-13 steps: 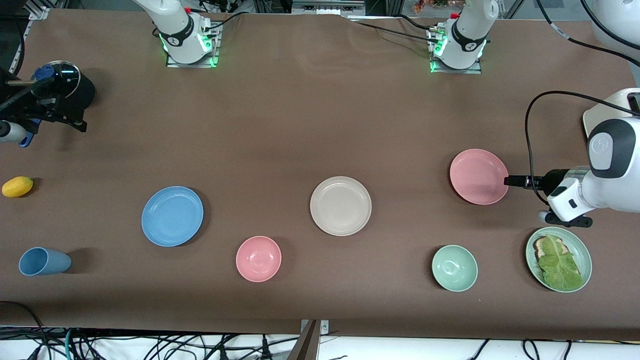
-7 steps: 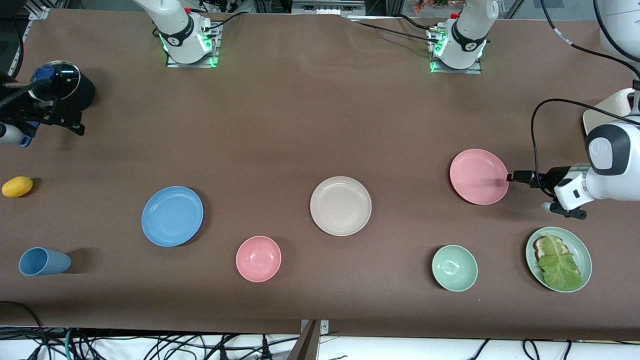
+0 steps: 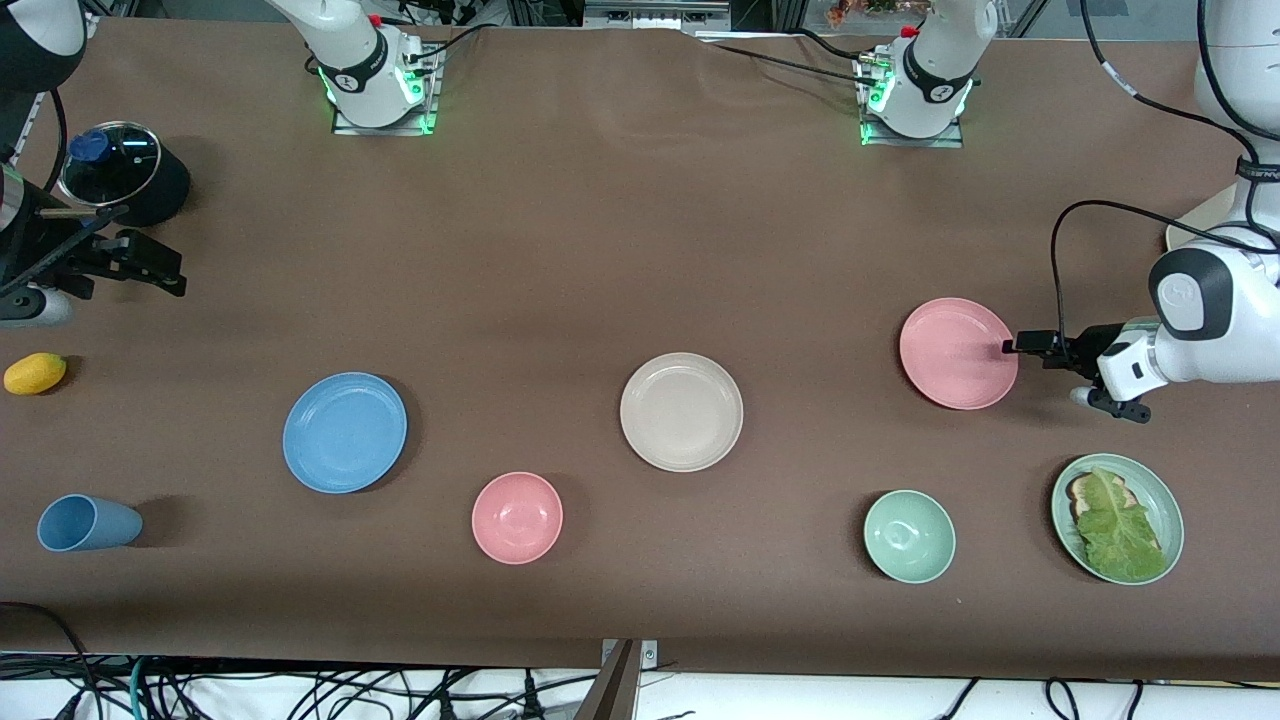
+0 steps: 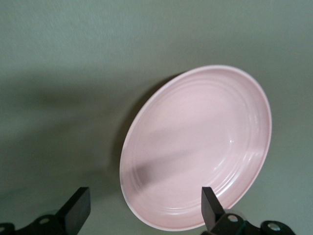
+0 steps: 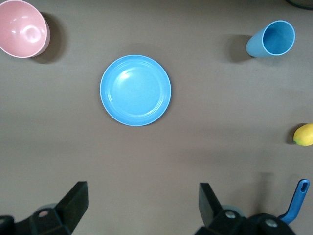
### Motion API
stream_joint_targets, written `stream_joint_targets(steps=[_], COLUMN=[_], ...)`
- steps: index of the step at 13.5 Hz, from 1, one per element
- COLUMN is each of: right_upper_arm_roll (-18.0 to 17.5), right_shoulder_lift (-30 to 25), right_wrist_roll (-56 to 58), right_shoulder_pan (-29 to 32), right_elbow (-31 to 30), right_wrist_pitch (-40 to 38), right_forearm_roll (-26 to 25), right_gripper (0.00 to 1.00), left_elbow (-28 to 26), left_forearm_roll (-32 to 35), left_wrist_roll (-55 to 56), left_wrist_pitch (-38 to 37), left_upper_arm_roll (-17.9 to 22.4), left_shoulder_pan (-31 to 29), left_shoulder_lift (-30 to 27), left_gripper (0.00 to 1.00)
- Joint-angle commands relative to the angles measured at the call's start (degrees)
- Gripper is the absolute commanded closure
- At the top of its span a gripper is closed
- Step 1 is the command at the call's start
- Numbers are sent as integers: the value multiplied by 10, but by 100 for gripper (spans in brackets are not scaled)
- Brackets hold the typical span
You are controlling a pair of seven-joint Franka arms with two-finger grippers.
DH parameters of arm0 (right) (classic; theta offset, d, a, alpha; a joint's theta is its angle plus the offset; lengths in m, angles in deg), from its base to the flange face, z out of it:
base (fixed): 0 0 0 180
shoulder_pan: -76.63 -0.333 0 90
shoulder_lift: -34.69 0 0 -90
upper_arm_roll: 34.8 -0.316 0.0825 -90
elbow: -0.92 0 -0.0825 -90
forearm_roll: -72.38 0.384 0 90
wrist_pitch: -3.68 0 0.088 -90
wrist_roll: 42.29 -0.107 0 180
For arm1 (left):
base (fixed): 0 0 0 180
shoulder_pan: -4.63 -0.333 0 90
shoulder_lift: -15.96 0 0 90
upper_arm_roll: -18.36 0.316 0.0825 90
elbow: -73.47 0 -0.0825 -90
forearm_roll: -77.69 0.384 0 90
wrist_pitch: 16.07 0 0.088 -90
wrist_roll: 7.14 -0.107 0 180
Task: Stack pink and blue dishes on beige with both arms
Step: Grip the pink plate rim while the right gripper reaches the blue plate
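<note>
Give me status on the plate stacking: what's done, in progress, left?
Done: nothing stacked; the beige plate is bare.
In hand: the left gripper, open, is at the rim of the pink plate, which lies on the table. The right gripper, open and holding nothing, is up at the right arm's end, with the blue plate in its wrist view.
Left: grasp and stack both plates.

Glossy plates [image 3: 958, 353] — brown cloth [image 3: 600, 250]

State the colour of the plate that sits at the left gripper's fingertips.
Pink. The plate is plain glossy pink with no pattern, shown best in the left wrist view.
</note>
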Motion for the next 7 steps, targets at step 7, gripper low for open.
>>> stream_joint_targets(steps=[7], right_upper_arm_roll=[-5], right_shoulder_lift=[51], right_wrist_roll=[-6], right_shoulder_pan=[5], right_elbow=[2], right_wrist_pitch=[19], right_forearm_roll=[13], right_gripper=[0], left_elbow=[-21], left_forearm_roll=[-37], left_wrist_roll=[-46], left_wrist_pitch=[22], left_upper_arm_roll=[-3], left_shoulder_pan=[-31], left_shoulder_lift=[24], left_gripper=[1])
